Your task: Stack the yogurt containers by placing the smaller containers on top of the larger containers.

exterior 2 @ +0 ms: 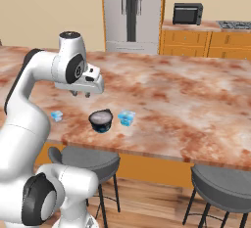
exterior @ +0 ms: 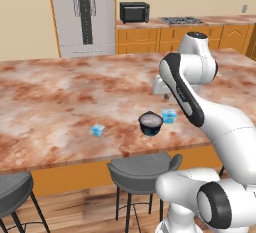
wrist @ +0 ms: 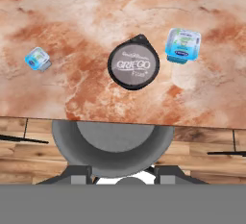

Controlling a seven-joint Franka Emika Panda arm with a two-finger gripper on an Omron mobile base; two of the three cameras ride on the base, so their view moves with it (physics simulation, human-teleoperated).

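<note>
Hand view, looking straight down: the dark round tapered cup with a grey printed lid (wrist: 133, 65) stands on the marbled reddish counter (wrist: 96, 6) directly below the hand, one small light-blue squarish cup (wrist: 182, 45) just beside it and the other (wrist: 37, 58) well apart on the opposite side. Nothing is stacked yet; both placements remain. Right base view shows the hand (exterior 2: 81, 94) hovering above, empty; how far its fingers are parted cannot be told. A grey stool seat (wrist: 113, 148) lies below the counter edge.

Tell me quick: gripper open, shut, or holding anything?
Gripper: holding nothing, hanging above the counter; open or shut cannot be told. The dark cup and both blue cups sit on the counter.
</note>
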